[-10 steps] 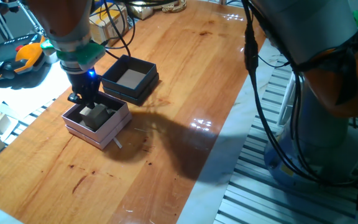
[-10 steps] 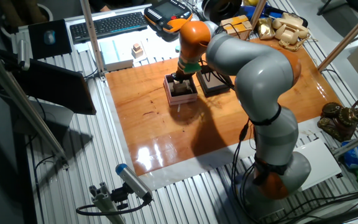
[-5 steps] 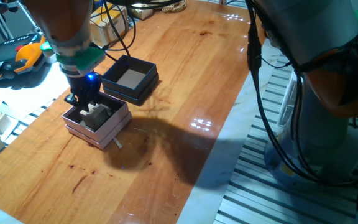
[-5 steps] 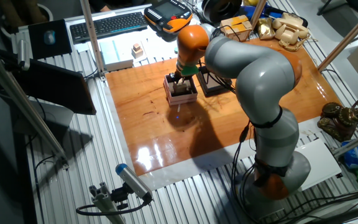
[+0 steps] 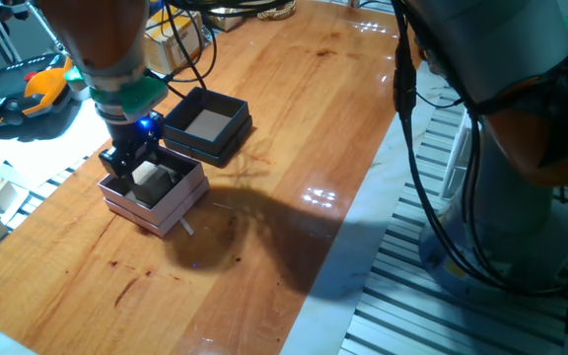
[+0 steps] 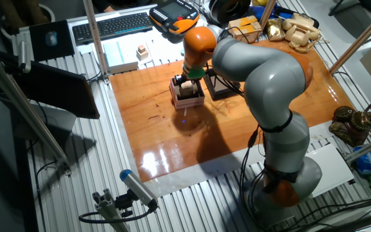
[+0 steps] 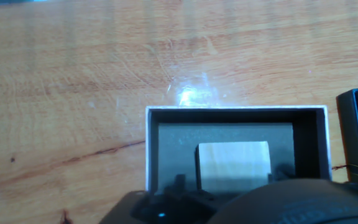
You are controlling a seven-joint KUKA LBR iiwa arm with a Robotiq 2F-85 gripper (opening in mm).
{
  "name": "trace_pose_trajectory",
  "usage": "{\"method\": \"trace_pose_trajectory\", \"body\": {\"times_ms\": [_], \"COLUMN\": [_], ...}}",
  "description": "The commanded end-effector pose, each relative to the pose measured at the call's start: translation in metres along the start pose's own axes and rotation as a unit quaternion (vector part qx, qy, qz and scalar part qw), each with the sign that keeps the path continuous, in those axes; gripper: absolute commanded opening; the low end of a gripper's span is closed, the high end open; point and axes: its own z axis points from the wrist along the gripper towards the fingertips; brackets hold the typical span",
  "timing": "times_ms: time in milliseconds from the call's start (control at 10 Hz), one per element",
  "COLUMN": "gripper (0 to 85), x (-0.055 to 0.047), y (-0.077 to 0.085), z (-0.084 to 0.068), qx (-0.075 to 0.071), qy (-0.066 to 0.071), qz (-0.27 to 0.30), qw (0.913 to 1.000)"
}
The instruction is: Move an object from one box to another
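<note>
Hand (image 5: 138, 170) over pink box (image 5: 166, 202), pale cube (image 7: 233, 165) inside

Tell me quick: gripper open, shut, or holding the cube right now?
Gripper: over the pink box, fingers above the cube; they are open, not closed on it.

- My gripper (image 5: 138, 170) sits at the left of the frame, over the pink box (image 5: 180, 200).
- The cube (image 5: 149, 175) is below my open fingers, inside that box.
- The black box (image 5: 227, 128) lies just up-right of it on the table (image 5: 294, 138).
</note>
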Motion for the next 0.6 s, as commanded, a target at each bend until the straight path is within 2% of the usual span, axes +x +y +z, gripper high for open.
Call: {"method": "trace_pose_trajectory", "body": {"times_ms": [0, 500], "gripper": [85.0, 85.0], "x": [0.0002, -0.0005], "y": [0.0, 0.0007], "z": [0.0028, 0.0109], "qx": [0.002, 0.01], "qy": [0.002, 0.013], "qz": [0.001, 0.004], "qw": [1.0, 0.9999]}}
